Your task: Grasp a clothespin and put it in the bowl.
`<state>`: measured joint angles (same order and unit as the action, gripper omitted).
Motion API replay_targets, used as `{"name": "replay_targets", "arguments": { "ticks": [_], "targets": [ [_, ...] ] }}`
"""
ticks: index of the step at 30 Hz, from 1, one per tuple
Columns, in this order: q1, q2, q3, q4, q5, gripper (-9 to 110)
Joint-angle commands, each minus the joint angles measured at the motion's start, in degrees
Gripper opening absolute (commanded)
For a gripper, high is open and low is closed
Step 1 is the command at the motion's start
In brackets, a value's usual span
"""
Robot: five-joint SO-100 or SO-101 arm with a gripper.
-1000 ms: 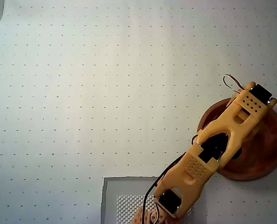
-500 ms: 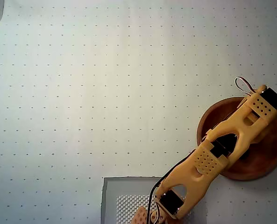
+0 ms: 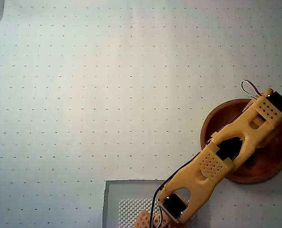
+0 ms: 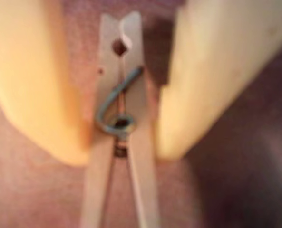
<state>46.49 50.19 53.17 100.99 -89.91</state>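
Fingers (image 4: 31,71) of yellow plastic, one at each side of the wrist view, flanking the clothespin (image 4: 131,95) with their blunt tips level with its metal spring. Left tip apparently touching the left slat; right tip touching or just beside the right slat. Too blurred to tell whether the gripper (image 4: 124,147) is clamping the pin or merely standing around it.

Pale wooden clothespin running top to bottom through the middle of the wrist view, notched end uppermost, both slats spreading apart toward the lower edge, grey coil of the spring facing the lens. Behind it and on every side, reddish-brown wood of the bowl (image 4: 236,180), darker in shadow on the right. Unclear whether resting on that wood or hanging just above it.

From overhead: round reddish-brown bowl (image 3: 267,166) with thick rim at the right edge of the picture, on a white dotted table (image 3: 107,95). Yellow arm (image 3: 221,156) reaching diagonally from a grey base plate (image 3: 112,204) at the bottom edge up and to the right, across the bowl's near rim and over its hollow, wrist end above the far rim. Pin and fingers hidden beneath the arm in this view; visible parts of the bowl's inside showing bare wood only.
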Motion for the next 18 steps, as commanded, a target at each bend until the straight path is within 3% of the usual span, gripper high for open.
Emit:
{"name": "replay_targets", "arguments": {
  "ticks": [1,6,18],
  "targets": [
    [-0.62,1.93,-1.49,1.49,-0.7,4],
    [-1.05,2.11,-0.7,1.49,-2.02,15],
    [-0.97,4.39,-1.41,1.49,-2.46,16]
  ]
}}
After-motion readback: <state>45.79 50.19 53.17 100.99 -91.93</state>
